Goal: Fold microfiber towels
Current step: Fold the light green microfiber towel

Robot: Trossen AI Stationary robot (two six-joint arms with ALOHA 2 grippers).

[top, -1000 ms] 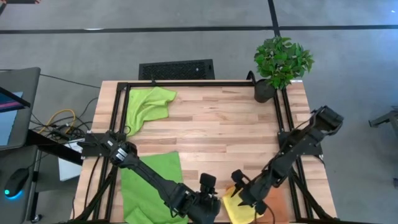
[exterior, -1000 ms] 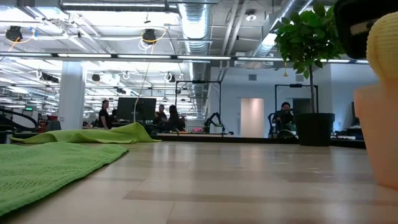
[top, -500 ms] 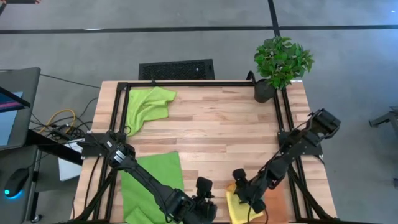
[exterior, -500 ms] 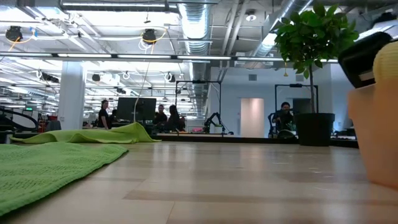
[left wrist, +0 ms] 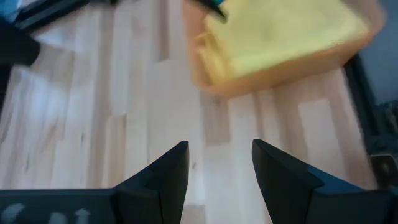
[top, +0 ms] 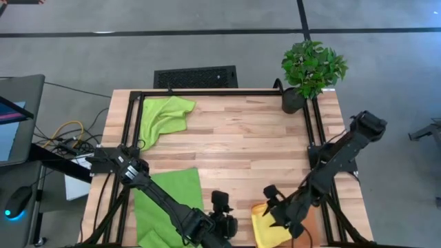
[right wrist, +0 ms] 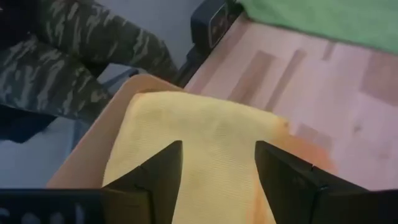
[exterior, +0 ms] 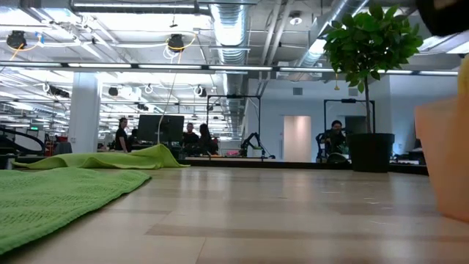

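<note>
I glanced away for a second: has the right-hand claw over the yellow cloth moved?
Yes. The right gripper has risen a little over the yellow towel.

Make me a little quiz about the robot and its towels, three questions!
1. True or false: the yellow towel lies in the orange bin.
2. How many green towels are on the table? A) one B) two C) three
3. Fill in: the right gripper hovers open over the ____ towel.

Key: 1 true. 2 B: a flat green towel and a crumpled green towel. 3 yellow.
</note>
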